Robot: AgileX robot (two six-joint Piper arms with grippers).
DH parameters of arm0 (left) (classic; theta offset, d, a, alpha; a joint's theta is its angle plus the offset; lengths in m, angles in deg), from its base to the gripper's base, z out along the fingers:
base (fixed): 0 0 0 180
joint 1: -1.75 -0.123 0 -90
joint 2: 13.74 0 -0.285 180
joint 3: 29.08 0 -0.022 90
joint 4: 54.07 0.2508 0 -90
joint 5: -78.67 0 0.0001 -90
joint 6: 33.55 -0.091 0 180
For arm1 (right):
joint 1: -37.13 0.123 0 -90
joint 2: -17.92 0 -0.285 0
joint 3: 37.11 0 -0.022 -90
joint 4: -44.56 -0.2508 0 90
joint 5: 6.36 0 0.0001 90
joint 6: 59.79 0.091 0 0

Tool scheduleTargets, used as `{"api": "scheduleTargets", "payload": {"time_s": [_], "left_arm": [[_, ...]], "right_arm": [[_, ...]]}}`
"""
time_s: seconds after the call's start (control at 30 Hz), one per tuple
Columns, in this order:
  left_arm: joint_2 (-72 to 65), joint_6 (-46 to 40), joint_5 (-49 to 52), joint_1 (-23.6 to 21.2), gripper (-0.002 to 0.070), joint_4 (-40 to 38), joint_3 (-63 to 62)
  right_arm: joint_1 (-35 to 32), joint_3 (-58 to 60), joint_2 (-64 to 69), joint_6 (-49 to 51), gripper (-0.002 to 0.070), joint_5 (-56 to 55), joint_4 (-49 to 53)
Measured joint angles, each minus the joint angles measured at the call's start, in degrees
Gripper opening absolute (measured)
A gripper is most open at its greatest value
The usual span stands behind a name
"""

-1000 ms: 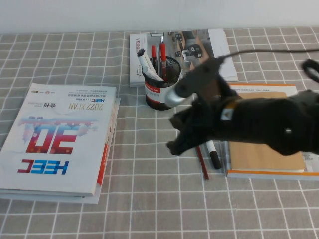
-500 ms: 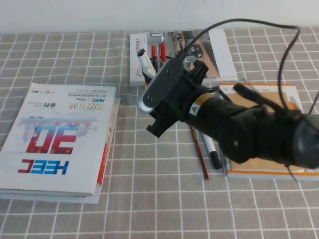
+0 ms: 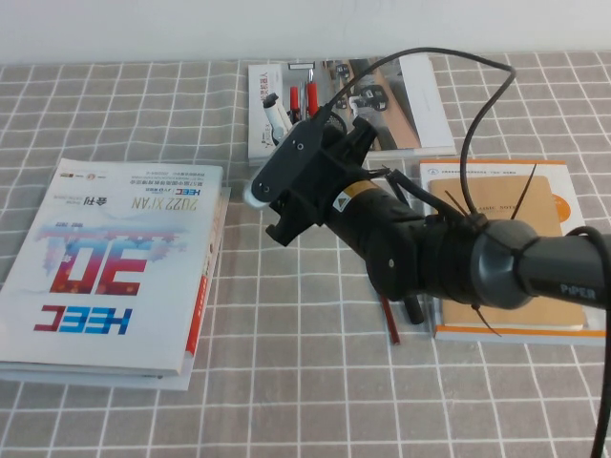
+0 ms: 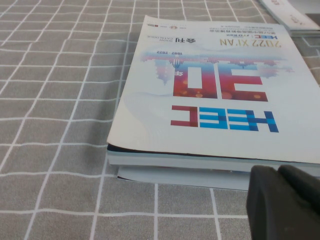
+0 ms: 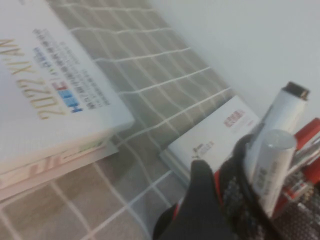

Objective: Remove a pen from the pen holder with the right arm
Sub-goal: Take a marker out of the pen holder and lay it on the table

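Observation:
The black mesh pen holder (image 5: 239, 201) with a red band stands at the back middle of the table, mostly hidden by my right wrist in the high view. From it rise white markers (image 3: 272, 111) (image 5: 278, 131) and red pens (image 3: 310, 95) (image 5: 311, 134). My right gripper (image 3: 307, 134) is right at the holder and open; one black finger (image 5: 200, 195) stands outside the rim, the other is out of sight. My left gripper (image 4: 282, 200) hangs shut and empty by the near edge of the white book stack (image 4: 210, 100).
A red pencil (image 3: 389, 321) and a black marker (image 3: 412, 307) lie beside the orange notebook (image 3: 520, 243) on the right. A magazine (image 3: 401, 95) lies behind the holder. The white books (image 3: 119, 267) fill the left. Checked cloth covers the table.
My right arm has swung left and back, from over the notebook to the pen holder. Its jaws have come apart. The left gripper shows no earlier view.

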Motion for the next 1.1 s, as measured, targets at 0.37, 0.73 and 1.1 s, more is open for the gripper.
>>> {"api": "scheduleTargets", "payload": {"time_s": [0.37,0.73,1.1], "left_arm": [[0.0,0.0,0.0,0.0,-0.0005,0.0,0.0],[0.0,0.0,0.0,0.0,-0.0005,0.0,0.0],[0.0,0.0,0.0,0.0,-0.0005,0.0,0.0]], "right_arm": [[-0.35,-5.98,3.55,0.0,0.0436,-3.56,-1.45],[-1.02,-9.81,6.98,0.0,0.0436,-2.16,-3.23],[-1.24,-13.68,9.47,-2.15,0.043,-0.5,-3.5]]}}
